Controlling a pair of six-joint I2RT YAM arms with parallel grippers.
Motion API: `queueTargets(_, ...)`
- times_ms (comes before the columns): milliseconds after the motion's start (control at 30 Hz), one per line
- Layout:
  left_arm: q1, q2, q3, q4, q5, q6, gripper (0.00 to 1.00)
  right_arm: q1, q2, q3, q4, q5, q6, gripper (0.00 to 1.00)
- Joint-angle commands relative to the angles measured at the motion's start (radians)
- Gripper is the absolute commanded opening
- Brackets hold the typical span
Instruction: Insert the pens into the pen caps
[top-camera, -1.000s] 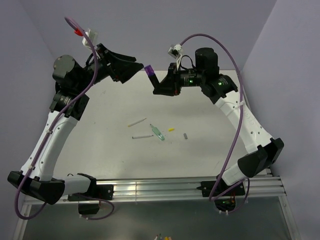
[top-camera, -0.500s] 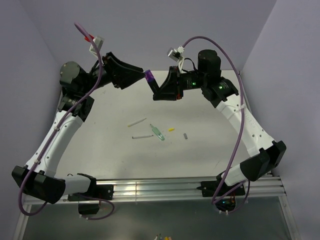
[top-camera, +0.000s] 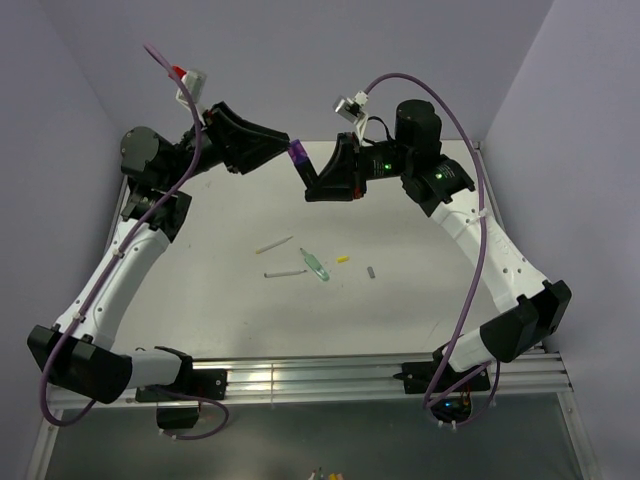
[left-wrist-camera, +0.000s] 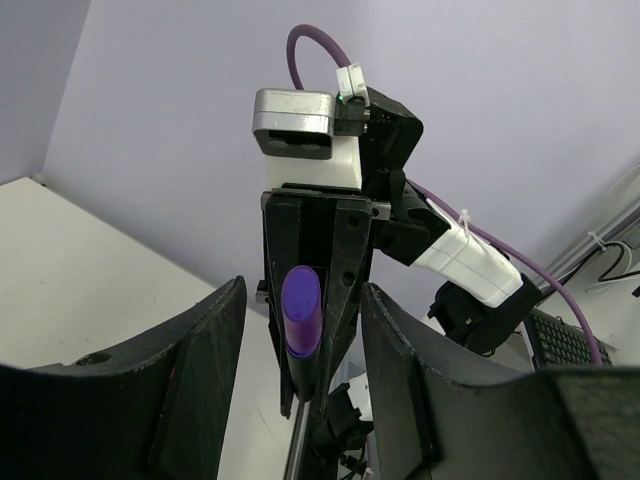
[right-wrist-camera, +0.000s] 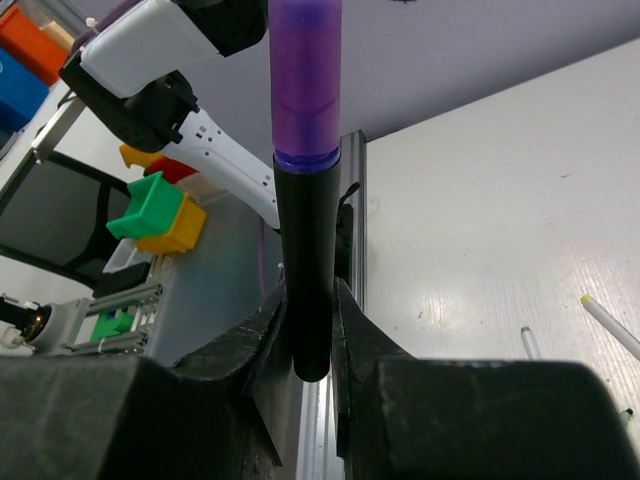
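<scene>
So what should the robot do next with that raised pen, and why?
Probably close the left gripper on the purple cap and press it home: its open fingers frame the cap, which tops the black pen clamped in the right gripper.

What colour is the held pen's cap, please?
Purple: the cap on the black pen, clearest in the right wrist view.

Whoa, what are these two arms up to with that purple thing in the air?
The right hand grips a black pen, lifted off the table with its purple end pointing toward the left hand. The left hand is open just beside that purple end, not gripping it. On the table below lie a pale yellow pen, a grey-white pen, a translucent green pen, a yellow cap and a grey cap, untouched.
</scene>
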Motion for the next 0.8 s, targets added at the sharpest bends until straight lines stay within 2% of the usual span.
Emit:
queueTargets(0,-0.009,0.001,0.009,0.024,0.004,0.01,0.54,0.008,-0.035,-0.003,0.058,-0.005,0.011,0.0)
queueTargets(333,-0.032,0.021,0.035,0.005,-0.007,0.032,0.53,0.023,-0.029,-0.009,0.057,0.003,0.01,0.0)
queueTargets(533,-0.046,0.025,0.028,0.04,0.005,0.02,0.45,0.03,-0.023,-0.003,0.058,0.006,0.011,0.0)
queueTargets(667,-0.047,0.022,0.015,0.072,0.016,0.004,0.35,0.03,-0.02,-0.005,0.057,0.001,0.016,0.0)
queueTargets(767,-0.049,0.021,0.005,0.1,0.03,-0.014,0.32,0.03,-0.019,-0.005,0.057,-0.002,0.019,0.0)
